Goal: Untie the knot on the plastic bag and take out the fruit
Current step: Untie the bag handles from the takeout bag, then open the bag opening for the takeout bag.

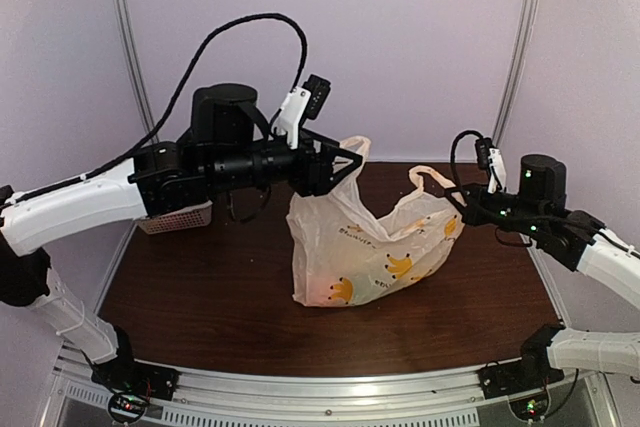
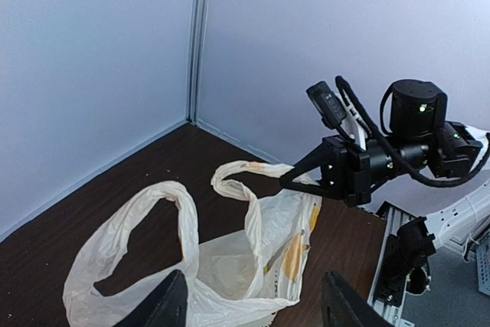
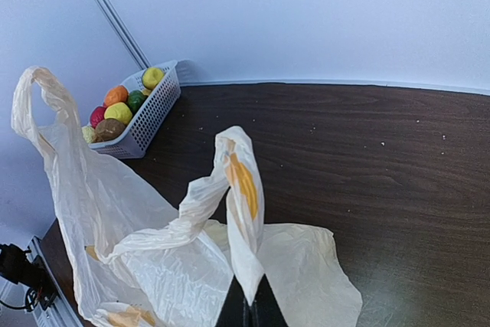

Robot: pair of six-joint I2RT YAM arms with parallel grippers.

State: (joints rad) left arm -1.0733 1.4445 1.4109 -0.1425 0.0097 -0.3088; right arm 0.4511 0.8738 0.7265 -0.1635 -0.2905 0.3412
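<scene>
two loops [image 2: 186, 223] untied; left gripper [image 2: 253, 308] open over bag [image 1: 370, 247], right gripper [image 3: 246, 305] pinching bag by one loop.

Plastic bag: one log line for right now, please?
plastic bag: on table, untied | left tool: open at one handle | right tool: shut on other handle

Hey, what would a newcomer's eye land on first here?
The cream bag with banana prints, slumped mid-table, handles apart. The right gripper pinches one handle; the left gripper stands open at the other. A white basket of colourful pieces sits far left.
</scene>
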